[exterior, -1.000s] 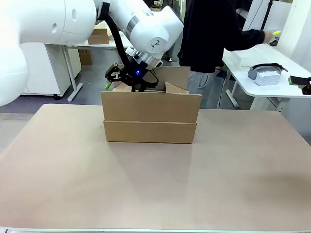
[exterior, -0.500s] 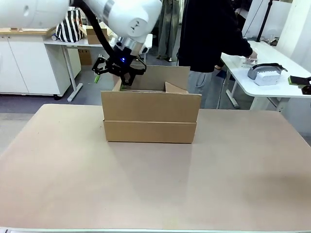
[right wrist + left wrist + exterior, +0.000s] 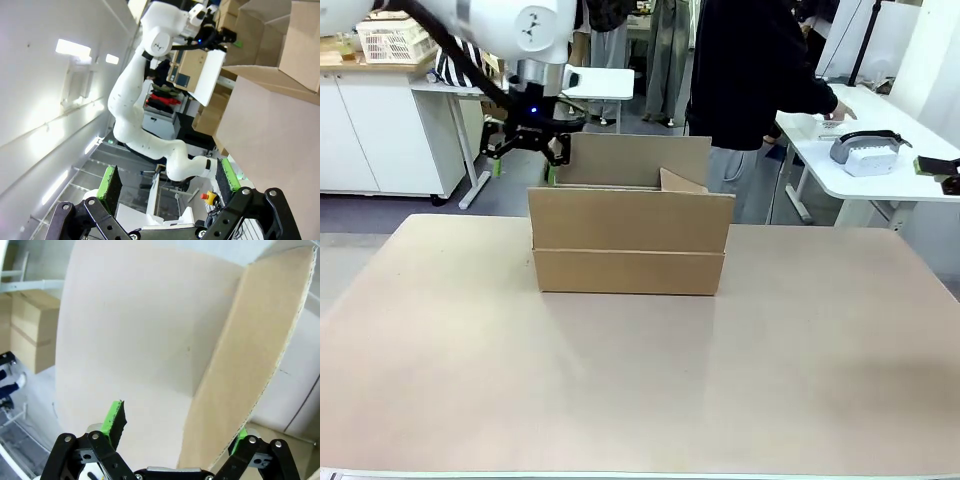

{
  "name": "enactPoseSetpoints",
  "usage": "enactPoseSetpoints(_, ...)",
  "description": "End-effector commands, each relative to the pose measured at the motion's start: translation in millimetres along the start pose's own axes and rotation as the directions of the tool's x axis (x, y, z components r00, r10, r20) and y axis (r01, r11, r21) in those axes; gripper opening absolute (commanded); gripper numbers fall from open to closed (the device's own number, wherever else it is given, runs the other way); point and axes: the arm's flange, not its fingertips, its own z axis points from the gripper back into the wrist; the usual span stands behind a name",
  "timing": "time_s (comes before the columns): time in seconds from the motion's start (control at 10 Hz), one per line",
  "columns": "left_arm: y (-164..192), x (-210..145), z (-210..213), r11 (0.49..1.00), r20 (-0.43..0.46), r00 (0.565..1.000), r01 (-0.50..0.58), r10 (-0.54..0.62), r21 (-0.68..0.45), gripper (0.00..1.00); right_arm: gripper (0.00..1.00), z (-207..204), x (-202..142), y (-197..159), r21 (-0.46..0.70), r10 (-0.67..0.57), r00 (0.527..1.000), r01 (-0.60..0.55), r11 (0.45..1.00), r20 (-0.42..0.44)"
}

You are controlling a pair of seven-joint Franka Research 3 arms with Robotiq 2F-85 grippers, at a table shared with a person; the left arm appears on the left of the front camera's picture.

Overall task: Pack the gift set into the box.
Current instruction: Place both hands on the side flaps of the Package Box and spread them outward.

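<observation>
Above the box (image 3: 630,245), back-left corner | my left pincer (image 3: 525,160) spread, empty; right pincer (image 3: 168,185) likewise | box sits mid desk (image 3: 640,400), flaps up | likely light, stiff; I'd grip a wall edge.

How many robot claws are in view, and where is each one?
2. The left claw hangs open above the far left corner of the box. The right claw is open, apart from it.

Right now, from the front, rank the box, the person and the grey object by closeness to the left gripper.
1. Box, just below the left gripper.
2. Person, beyond the box, to the right.
3. Grey object, far right on the side table.
</observation>
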Motion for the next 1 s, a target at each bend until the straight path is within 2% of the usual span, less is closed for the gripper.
enactPoseSetpoints(0.0, 31, -17, -11, 0.997, 0.001, 0.999, -0.051, 0.051, -0.055, 1.00, 1.00, 1, 1, 0, 0.007, 0.031, 1.000, -0.031, 0.999, -0.005)
enactPoseSetpoints(0.2, 59, -18, -15, 0.984, 0.006, 1.000, -0.017, 0.018, -0.179, 1.00, 1.00, 1, 1, 0, 0.007, 0.031, 1.000, -0.031, 0.999, -0.005)
enactPoseSetpoints(0.4, 82, -14, -36, 0.940, 0.000, 0.995, 0.093, -0.098, -0.327, 1.00, 1.00, 1, 1, 0, 0.007, 0.031, 1.000, -0.031, 0.999, -0.005)
enactPoseSetpoints(0.6, 104, -7, -59, 0.844, 0.043, 0.978, 0.200, -0.206, -0.498, 1.00, 1.00, 1, 1, 0, 0.007, 0.031, 1.000, -0.031, 0.999, -0.005)
enactPoseSetpoints(0.8, 119, -2, -75, 0.766, 0.092, 0.964, 0.254, -0.249, -0.591, 1.00, 1.00, 1, 1, 0, 0.007, 0.031, 1.000, -0.031, 0.999, -0.005)
enactPoseSetpoints(0.9, 129, 0, -81, 0.704, 0.124, 0.950, 0.297, -0.287, -0.645, 1.00, 1.00, 1, 1, 0, 0.007, 0.031, 1.000, -0.031, 0.999, -0.005)
